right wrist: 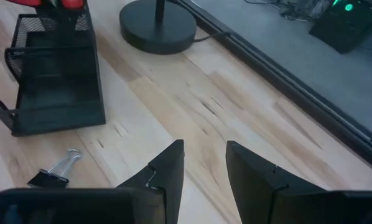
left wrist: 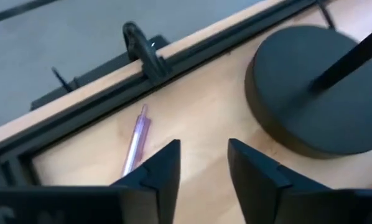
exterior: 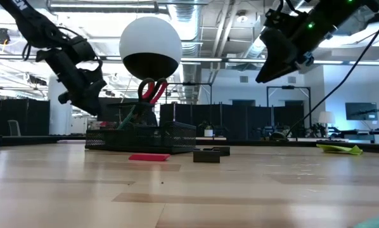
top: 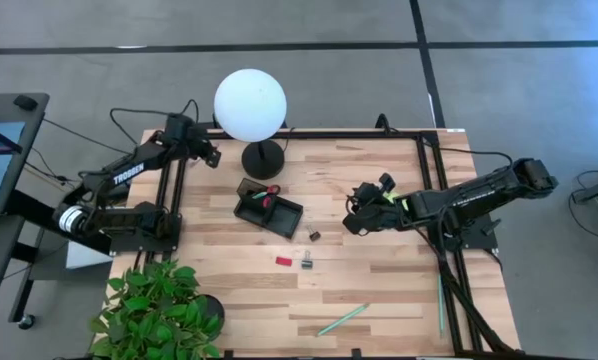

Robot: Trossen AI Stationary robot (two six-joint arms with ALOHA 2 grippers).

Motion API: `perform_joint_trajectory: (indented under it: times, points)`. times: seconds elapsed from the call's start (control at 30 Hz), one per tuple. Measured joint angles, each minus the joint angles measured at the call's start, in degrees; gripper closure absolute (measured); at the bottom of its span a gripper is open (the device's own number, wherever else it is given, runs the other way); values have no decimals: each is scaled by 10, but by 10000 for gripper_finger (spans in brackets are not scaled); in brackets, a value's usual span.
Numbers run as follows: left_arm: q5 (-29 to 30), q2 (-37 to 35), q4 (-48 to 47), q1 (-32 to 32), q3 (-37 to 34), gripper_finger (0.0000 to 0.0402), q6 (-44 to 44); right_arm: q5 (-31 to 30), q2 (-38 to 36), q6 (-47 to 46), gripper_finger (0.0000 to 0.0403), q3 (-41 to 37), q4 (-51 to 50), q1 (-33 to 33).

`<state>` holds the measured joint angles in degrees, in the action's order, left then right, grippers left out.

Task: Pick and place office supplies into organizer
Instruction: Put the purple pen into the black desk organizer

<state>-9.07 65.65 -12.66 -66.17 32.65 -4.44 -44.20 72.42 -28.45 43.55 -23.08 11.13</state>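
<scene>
The black organizer (top: pixel 268 207) sits mid-table with red-handled scissors (top: pixel 269 192) standing in it. A purple pen (left wrist: pixel 136 140) lies on the wood by the far rail, just ahead of my open left gripper (left wrist: pixel 203 168), which hovers above the table near the lamp base (left wrist: pixel 316 93). My right gripper (right wrist: pixel 204 168) hangs open and empty, above the table to the organizer's right (top: pixel 351 218). A red block (top: pixel 284 261), two black clips (top: pixel 306 260) (top: pixel 314 236) and two light-green pens (top: pixel 342 320) (top: pixel 440 300) lie flat on the table.
A lamp with a white globe (top: pixel 250 104) stands at the far edge on a round black base (top: pixel 263 158). A potted plant (top: pixel 159 310) fills the near left corner. Black rails (top: pixel 429 180) frame the tabletop. The red block, a black clip and a light-green pen lie between the organizer and the near edge.
</scene>
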Motion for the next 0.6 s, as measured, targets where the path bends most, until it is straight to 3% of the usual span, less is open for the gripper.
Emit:
perform_joint_trajectory:
  times: [0.27,0.47,0.6]
  points:
    - [128,38,-40,47,52,248,72,5,0,0,289,0,0,0]
    - [164,160,-208,52,161,264,69,5,0,23,289,0,0,-1]
    - [202,246,-268,52,221,270,46,7,0,34,289,0,1,-8]
